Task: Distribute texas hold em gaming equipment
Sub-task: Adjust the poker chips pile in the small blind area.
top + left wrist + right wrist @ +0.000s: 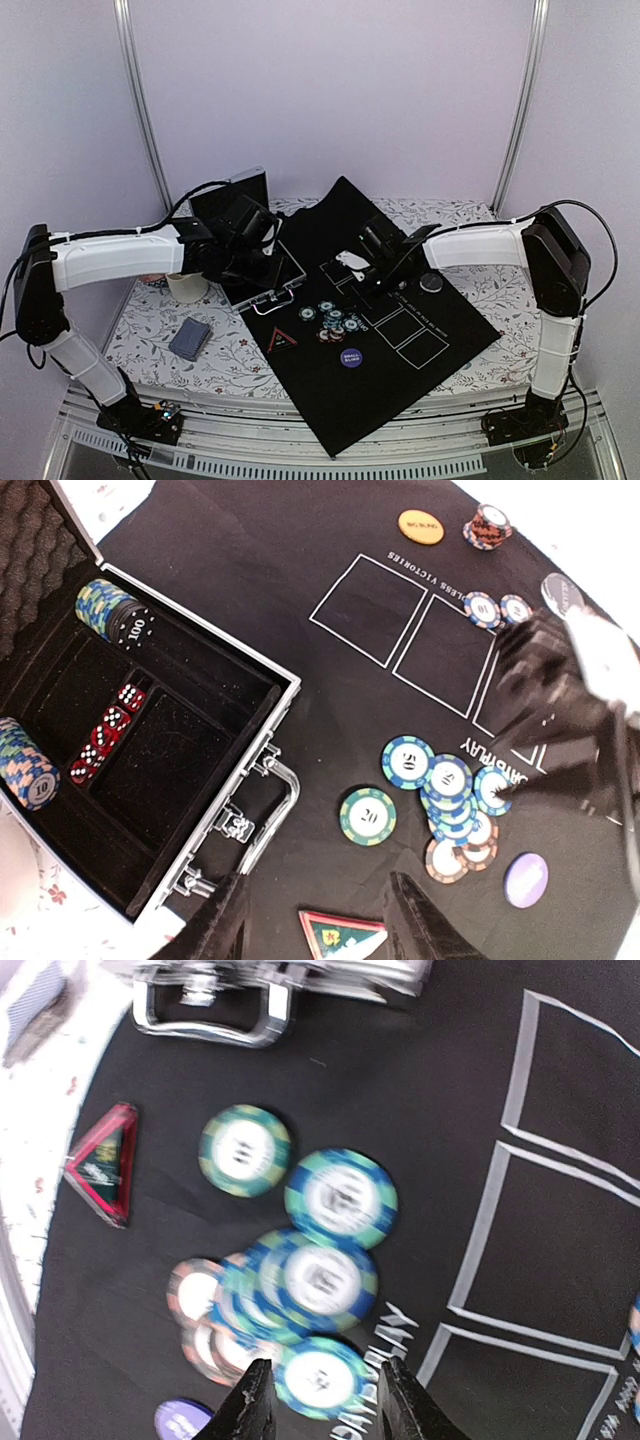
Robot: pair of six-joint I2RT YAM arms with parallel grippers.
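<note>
A loose pile of teal-blue and red-white poker chips (pixel 331 320) lies on the black mat (pixel 330 215). My right gripper (pixel 322 1405) is open, low over the pile, its fingers on either side of one teal-blue chip (pixel 320 1378); it also shows in the top view (pixel 358 297). My left gripper (pixel 320 925) is open and empty above the mat beside the silver case (pixel 215 780), and shows in the top view (pixel 258 262). A red-edged triangle (pixel 345 935) lies just below it. A purple button (pixel 351 357), an orange button (pixel 420 526) and a grey-blue card deck (pixel 189 338) lie apart.
The open case (pixel 262 280) holds chip stacks (pixel 112 610) and red dice (pixel 105 730). A green "20" chip (pixel 367 815) lies alone. A small red chip stack (pixel 486 527) and a dark button (pixel 431 283) sit on the mat. A tape roll (pixel 186 287) stands left of the case.
</note>
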